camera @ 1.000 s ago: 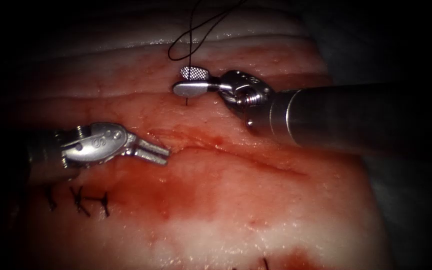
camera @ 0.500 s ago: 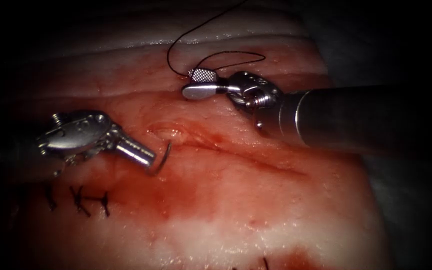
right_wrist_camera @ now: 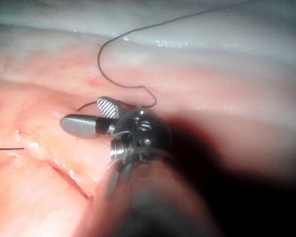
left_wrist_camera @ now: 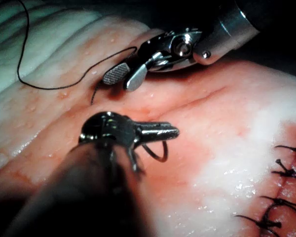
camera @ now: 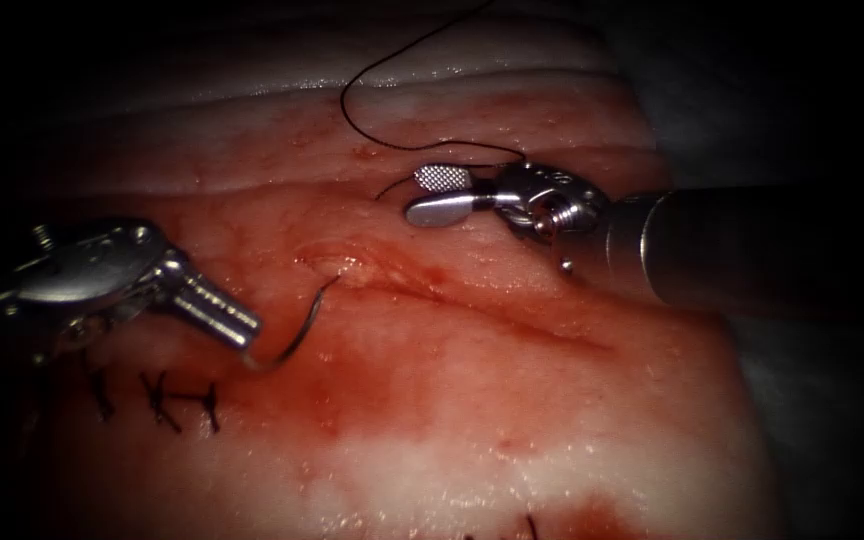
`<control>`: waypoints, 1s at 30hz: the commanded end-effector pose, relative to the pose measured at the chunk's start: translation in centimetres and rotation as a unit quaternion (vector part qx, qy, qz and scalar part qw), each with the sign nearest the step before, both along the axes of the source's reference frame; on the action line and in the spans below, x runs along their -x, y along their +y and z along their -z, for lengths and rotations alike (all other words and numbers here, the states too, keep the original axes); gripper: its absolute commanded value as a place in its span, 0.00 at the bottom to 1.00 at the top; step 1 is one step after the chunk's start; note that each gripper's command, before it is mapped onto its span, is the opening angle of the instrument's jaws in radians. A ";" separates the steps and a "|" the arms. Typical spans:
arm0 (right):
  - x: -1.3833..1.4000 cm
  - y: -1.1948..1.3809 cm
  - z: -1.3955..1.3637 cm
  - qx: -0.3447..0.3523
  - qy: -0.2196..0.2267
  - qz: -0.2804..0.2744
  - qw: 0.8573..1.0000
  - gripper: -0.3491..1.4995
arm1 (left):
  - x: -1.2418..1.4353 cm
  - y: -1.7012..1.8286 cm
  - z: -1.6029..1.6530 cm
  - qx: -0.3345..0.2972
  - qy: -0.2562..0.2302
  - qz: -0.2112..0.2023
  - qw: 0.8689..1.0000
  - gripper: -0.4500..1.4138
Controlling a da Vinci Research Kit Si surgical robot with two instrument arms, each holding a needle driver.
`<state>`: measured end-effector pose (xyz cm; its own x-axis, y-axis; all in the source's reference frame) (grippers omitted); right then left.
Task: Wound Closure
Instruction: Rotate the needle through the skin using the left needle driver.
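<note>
My left tool (camera: 244,338) is low on the left with its jaws shut on the curved needle (camera: 297,335) near one end. The needle arcs up to the left end of the cut (camera: 512,320), where its other end meets the tissue (camera: 552,420) lip. In the left wrist view the needle (left_wrist_camera: 160,157) hangs under those shut jaws (left_wrist_camera: 175,132). My right tool (camera: 414,195) hovers beyond the cut with its jaws open and nothing clamped. The black thread (camera: 347,105) loops over the far tissue and runs past the right tool (right_wrist_camera: 83,114).
Finished dark stitches (camera: 157,395) sit low on the left, below the left tool, and appear again in the left wrist view (left_wrist_camera: 281,170). Red fluid (camera: 372,380) stains the tissue under the cut. The right shaft (camera: 752,245) crosses the right side.
The left tool's jaws were open at the cut, then shut on the needle and moved left and down, drawing it out of the tissue. The right tool slid right with open jaws.
</note>
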<state>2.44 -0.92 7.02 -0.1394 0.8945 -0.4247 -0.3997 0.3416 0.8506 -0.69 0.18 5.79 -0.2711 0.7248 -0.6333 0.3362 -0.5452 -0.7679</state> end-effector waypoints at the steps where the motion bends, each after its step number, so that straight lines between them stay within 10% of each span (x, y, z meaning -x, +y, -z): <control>1: -0.05 0.01 -0.05 0.001 0.002 0.001 1.000 0.88 | 0.03 0.03 -0.01 0.014 -0.007 0.000 1.000 0.00; 16: 0.07 -0.16 0.00 -0.024 -0.022 0.024 0.999 0.87 | -0.02 0.26 0.51 0.300 -0.034 0.108 0.947 0.00; 30: 0.06 -0.18 0.03 -0.041 -0.019 0.014 0.999 0.74 | 0.19 0.82 0.66 0.407 -0.002 0.206 0.890 0.00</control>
